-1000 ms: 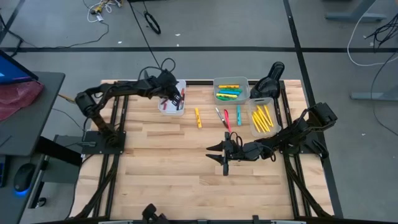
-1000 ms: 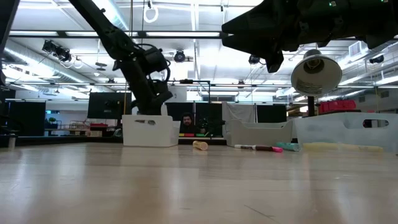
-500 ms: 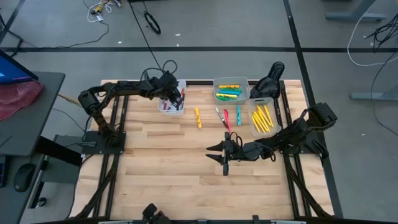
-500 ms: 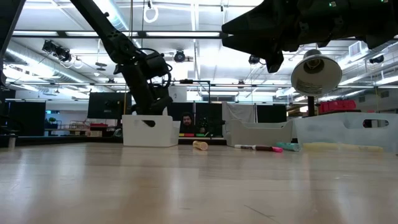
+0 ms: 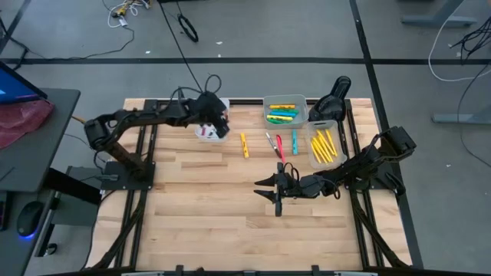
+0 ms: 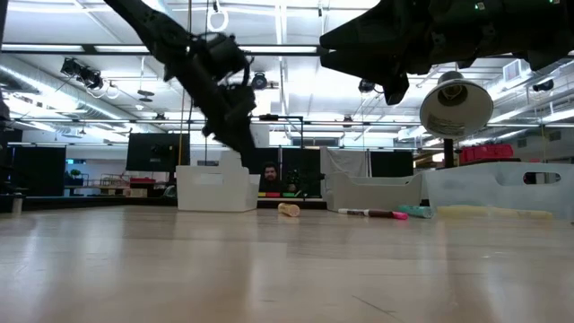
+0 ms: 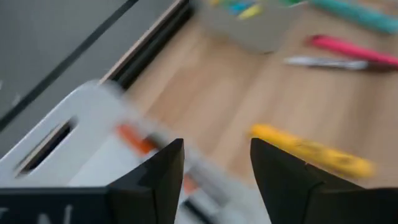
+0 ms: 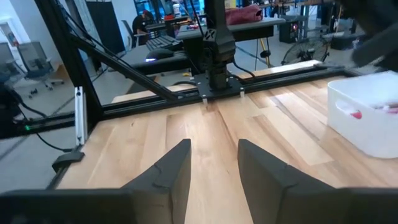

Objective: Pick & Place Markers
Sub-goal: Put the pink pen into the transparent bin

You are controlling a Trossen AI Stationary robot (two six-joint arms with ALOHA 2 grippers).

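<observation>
Loose markers lie flat on the wood: a yellow one (image 5: 244, 144), a thin dark-and-white one (image 5: 270, 140), a pink one (image 5: 279, 146) and a teal one (image 5: 294, 142). My left gripper (image 5: 219, 120) hangs open over the right part of the white left bin (image 5: 205, 132). Nothing is between its fingers (image 7: 214, 171). An orange-red marker (image 7: 134, 138) lies in that bin, below the fingers. The yellow marker (image 7: 311, 152) shows just beyond them. My right gripper (image 5: 274, 190) hovers open above the bare middle of the table, its fingers (image 8: 213, 163) holding nothing.
A middle bin (image 5: 304, 116) at the far edge holds yellow and green markers. A right bin (image 5: 310, 146) holds several yellow ones. A black lamp-like object (image 5: 331, 100) stands behind them. The near half of the table (image 5: 199, 215) is bare wood.
My left gripper has risen out of the white left bin and shifted a little toward the table's right, now hanging above the bin's rim. My right arm has kept still.
</observation>
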